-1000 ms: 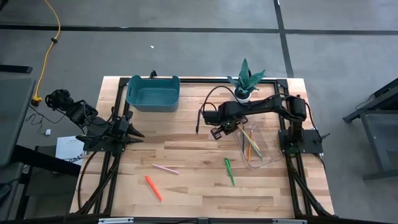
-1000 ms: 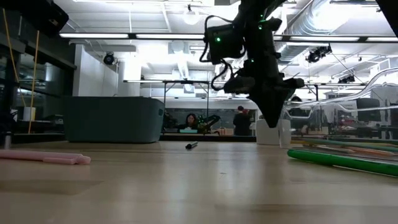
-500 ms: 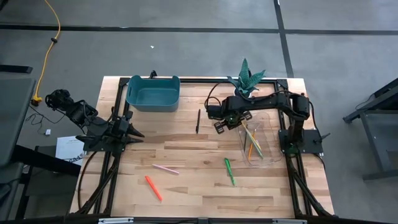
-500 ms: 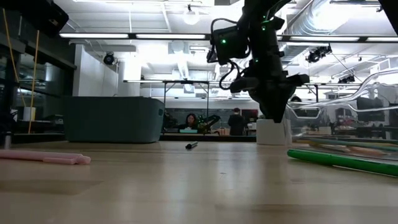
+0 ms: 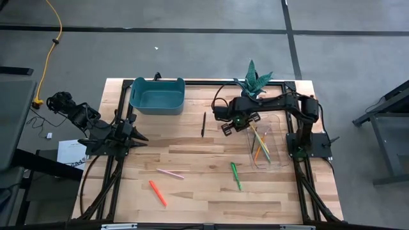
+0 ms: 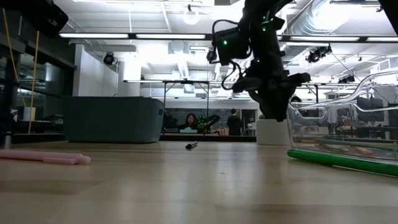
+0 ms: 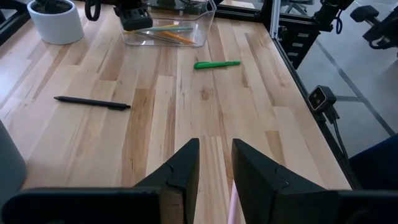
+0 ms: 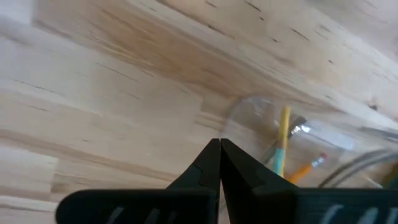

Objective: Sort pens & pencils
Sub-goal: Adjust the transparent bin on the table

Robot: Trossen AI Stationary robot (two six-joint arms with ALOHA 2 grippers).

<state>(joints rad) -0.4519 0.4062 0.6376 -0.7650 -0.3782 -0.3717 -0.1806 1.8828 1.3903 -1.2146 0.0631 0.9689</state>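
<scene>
Pencils [image 5: 258, 143], slim orange/yellow/teal sticks, lie in the clear plastic tray [image 5: 276, 124] at right, while the right gripper [image 5: 237, 124], clenched & empty, has shifted only slightly by the tray's far-left corner; black pen [image 5: 203, 124] etc. still unsorted.

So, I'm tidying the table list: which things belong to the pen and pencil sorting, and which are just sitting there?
Part of the job:
black pen
green pen
pink pen
red-orange pen
pencils in the clear tray

Just there:
teal bin, empty so far
potted plant
</scene>
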